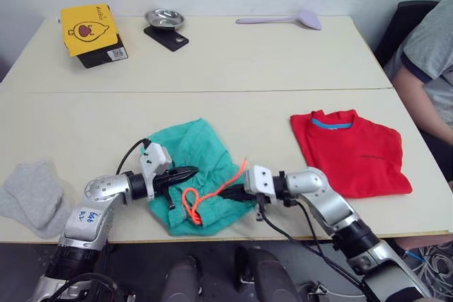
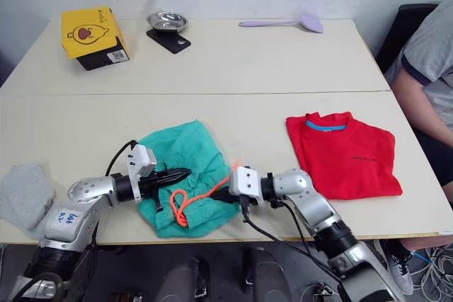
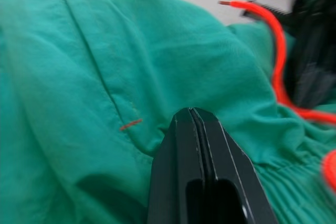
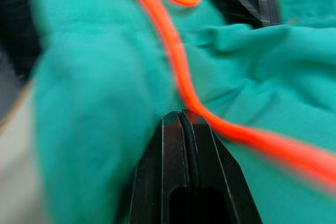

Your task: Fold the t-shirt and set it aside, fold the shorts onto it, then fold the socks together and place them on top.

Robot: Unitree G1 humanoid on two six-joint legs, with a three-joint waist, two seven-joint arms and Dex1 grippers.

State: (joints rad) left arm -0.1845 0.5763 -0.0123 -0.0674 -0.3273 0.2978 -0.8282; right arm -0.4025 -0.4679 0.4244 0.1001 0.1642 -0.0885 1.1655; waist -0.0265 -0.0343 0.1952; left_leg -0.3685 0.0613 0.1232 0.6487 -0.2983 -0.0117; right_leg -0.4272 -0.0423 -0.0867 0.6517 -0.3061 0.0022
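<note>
Nearest you, the teal-green shorts [image 1: 195, 175] lie bunched at the front edge of the table [image 1: 283, 68], orange drawstring [image 1: 202, 196] looped on top. Your left gripper [image 1: 190, 172] has its fingers pressed together, tips resting on the cloth from the left; whether any fabric is pinched, you cannot tell. Your right gripper [image 1: 228, 191] comes in from the right, fingers likewise closed against the shorts right beside the drawstring. The grey socks [image 1: 32, 196] sit at the far left edge, well apart. The red t-shirt [image 1: 350, 152] lies folded to the right, farther back.
</note>
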